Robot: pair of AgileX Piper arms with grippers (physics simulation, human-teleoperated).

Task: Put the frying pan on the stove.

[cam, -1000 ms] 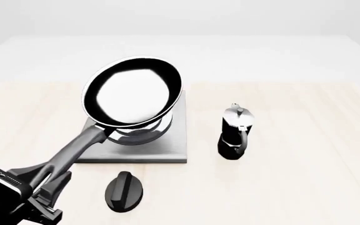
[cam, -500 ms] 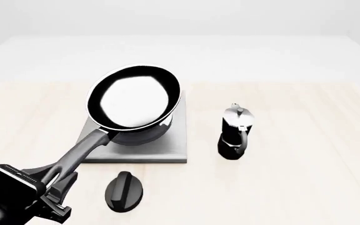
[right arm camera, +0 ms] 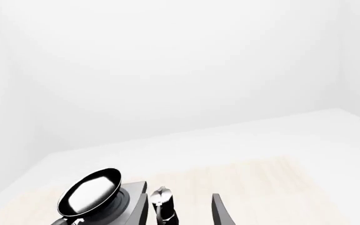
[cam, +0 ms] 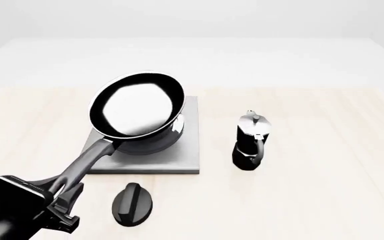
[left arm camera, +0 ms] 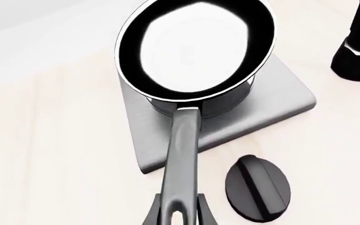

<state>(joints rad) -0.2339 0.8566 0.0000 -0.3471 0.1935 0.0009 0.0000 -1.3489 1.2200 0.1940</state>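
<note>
Frying pan [cam: 136,110] first: over the last second it has sunk and slid a little toward the arm's side of the stove [cam: 182,160], so its bowl now sits lower over the rings, still tilted, its far rim higher. I'd judge it is close to landing but not yet flat on the burner; whether its base touches, I cannot tell. The left end effector [cam: 62,192] stays clenched on the long handle near its looped end. The right end effector [right arm camera: 180,211] hangs high above the tabletop [cam: 312,200], fingers spread and gripping nothing.

The pan is round, shallow and black, its inside glossy enough to glare white. The stove is a flat grey metal square. Beside the stove stand a black-and-silver moka pot [cam: 251,142] and, nearer the arm, a matte black oval knob [cam: 133,204].
</note>
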